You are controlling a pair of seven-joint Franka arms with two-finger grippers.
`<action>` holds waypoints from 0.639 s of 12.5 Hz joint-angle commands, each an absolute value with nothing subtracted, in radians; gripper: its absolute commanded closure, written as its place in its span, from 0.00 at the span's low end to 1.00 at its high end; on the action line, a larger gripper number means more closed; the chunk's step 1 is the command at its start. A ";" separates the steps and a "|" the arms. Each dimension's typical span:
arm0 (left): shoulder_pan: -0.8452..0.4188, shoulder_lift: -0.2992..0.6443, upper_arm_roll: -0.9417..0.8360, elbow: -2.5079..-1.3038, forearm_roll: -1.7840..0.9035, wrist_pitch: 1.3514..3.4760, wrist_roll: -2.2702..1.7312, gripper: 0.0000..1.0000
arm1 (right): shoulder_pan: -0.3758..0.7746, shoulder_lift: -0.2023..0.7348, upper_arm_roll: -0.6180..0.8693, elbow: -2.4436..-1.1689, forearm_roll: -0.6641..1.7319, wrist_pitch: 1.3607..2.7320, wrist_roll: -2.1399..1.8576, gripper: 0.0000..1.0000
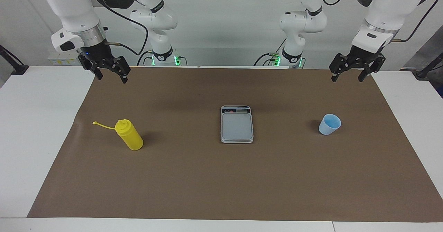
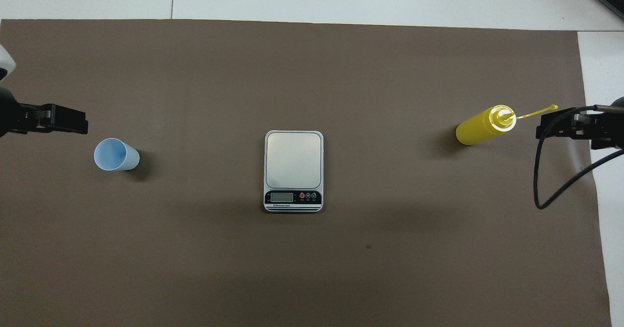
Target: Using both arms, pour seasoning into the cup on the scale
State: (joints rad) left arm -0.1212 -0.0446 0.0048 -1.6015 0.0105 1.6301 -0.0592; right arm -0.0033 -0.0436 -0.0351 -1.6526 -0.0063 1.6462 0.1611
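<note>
1. Yellow seasoning bottle (image 1: 129,139), cylindrical, ribbed cap. Stands upright on the brown mat (image 1: 221,183) toward the right arm's end of the desk (image 1: 31,138). Thin tethered tip strap (image 1: 103,125) sticks out sideways from the cap, toward the mat's edge. Nothing touches the bottle.
2. Scale (image 1: 237,124), flat, silver-grey, rectangular. Lies at the middle of the mat, between bottle and cup, well apart from both. Dark display strip sits at the end nearer to the robots. Weighing plate bare.
3. Cup (image 1: 330,124), small, light blue, tapered. Stands upright, mouth up, on the mat toward the left arm's end of the desk. Not on the scale.
4. Right hand (image 1: 110,75), black, two fingers. Hangs in the air over the mat toward the right arm's end, above and apart from the bottle. Fingers spread wide, holding nothing.
5. Left hand (image 1: 349,76), black, two fingers. Hangs in the air over the mat toward the left arm's end, above and apart from the cup. Fingers spread wide, holding nothing.
6. Black cable (image 2: 560,171), looped, hangs from the right arm over the mat.
</note>
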 commanded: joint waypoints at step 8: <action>-0.110 -0.086 0.009 -1.670 0.020 1.652 -0.064 0.00 | -0.011 -0.044 -0.035 -1.652 0.006 1.634 0.146 0.00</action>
